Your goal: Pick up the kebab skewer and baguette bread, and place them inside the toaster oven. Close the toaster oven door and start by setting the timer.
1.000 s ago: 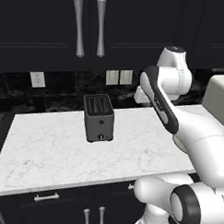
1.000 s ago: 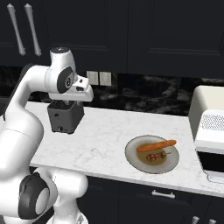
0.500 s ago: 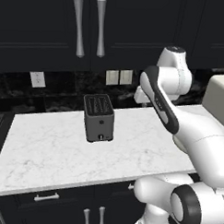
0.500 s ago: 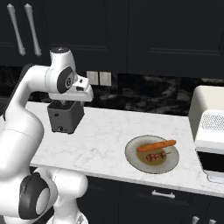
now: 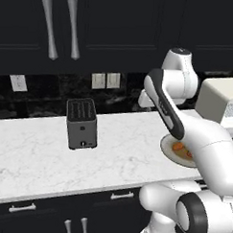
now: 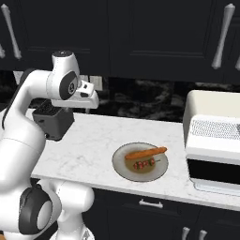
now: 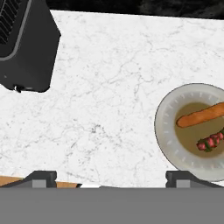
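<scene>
The kebab skewer (image 6: 144, 163) and the baguette bread (image 6: 146, 153) lie side by side on the plate (image 6: 123, 169), the skewer on the near side. The plate sits just left of the toaster oven (image 6: 213, 140). The gripper (image 7: 110, 177) is held high above the counter, left of the plate, with its 2 fingers wide apart and nothing held. It should be brought over the plate and lowered straight, so the thin skewer is pinched across its middle.

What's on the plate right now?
The plate holds the baguette and, beside it toward the counter's front edge, the kebab skewer. The skewer lies mostly in the plate's well; the baguette's right end reaches over the rim. Whether they touch is unclear. In the left base view the arm covers most of the plate.
</scene>
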You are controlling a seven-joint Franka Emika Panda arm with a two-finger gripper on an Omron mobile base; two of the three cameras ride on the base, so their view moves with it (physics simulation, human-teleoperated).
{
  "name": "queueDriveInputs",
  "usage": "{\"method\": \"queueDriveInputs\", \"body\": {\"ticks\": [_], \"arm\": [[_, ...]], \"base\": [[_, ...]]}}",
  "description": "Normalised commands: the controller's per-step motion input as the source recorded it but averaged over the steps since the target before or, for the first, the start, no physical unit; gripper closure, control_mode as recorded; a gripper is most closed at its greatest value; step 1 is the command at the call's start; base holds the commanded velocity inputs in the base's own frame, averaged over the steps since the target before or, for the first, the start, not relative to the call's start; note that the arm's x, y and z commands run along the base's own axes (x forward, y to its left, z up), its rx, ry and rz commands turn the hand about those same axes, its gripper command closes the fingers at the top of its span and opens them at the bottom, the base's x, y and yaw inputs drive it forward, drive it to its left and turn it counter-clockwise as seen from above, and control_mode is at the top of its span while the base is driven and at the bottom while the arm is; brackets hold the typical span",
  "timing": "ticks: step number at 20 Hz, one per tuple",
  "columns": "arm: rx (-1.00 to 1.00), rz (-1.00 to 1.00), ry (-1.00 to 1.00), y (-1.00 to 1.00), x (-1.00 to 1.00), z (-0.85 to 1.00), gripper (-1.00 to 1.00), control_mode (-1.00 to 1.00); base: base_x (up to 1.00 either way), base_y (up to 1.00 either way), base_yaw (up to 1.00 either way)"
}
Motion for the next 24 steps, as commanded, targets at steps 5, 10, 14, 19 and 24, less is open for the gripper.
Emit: {"method": "queueDriveInputs", "body": {"ticks": [5, 10, 14, 19, 24], "arm": [[0.00, 0.00, 0.00, 0.00, 0.00, 0.00, -1.00, 1.00], [0.00, 0.00, 0.00, 0.00, 0.00, 0.00, -1.00, 1.00], [0.00, 0.00, 0.00, 0.00, 0.00, 0.00, -1.00, 1.00], [0.00, 0.00, 0.00, 0.00, 0.00, 0.00, -1.00, 1.00], [0.00, 0.00, 0.00, 0.00, 0.00, 0.00, -1.00, 1.00]], "base": [[0.00, -0.71, 0.00], [0.09, -0.35, 0.00], [0.19, -0.37, 0.00], [0.20, -0.43, 0.00], [0.17, -0.45, 0.00]]}}
